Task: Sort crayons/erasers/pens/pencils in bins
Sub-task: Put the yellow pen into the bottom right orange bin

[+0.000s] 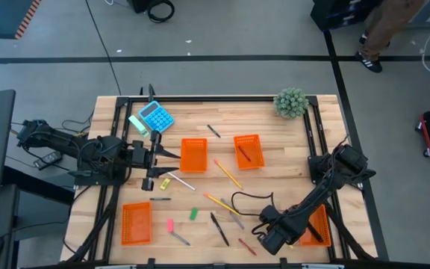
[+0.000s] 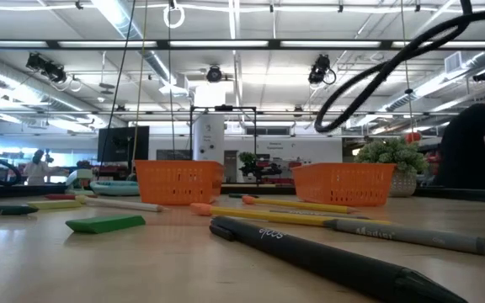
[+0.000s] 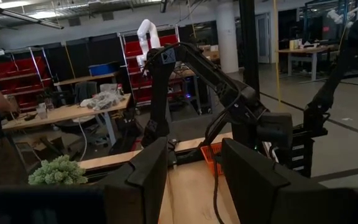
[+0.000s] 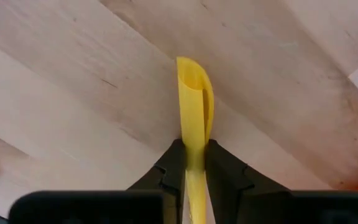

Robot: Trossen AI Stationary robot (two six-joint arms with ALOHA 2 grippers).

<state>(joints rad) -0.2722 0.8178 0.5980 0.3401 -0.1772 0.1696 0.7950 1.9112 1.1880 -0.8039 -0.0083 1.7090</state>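
Right hand (image 4: 194, 163) is pressed down at the near edge of the worktop (image 1: 275, 146), just beside the orange bin (image 1: 317, 224) at the near right corner, its two dark fingers clamped on a thin yellow stick (image 4: 194, 112), a pencil or pen, that lies flat on the wood. Left hand (image 1: 154, 159) waits with its fingers apart, well away on the far side of that bin, near the blue calculator (image 1: 156, 116). Sorting looks barely begun: that corner bin holds a dark pen, a farther bin (image 1: 248, 151) holds one reddish stick, and the other two bins appear empty. Pencils (image 1: 228, 173), black pens (image 1: 219, 228), a green eraser (image 1: 193, 214), a pink eraser (image 1: 170, 224) and small crayons lie scattered beyond the corner bin. A black cable (image 1: 248, 196) loops over the wood close to the right hand and could snag.
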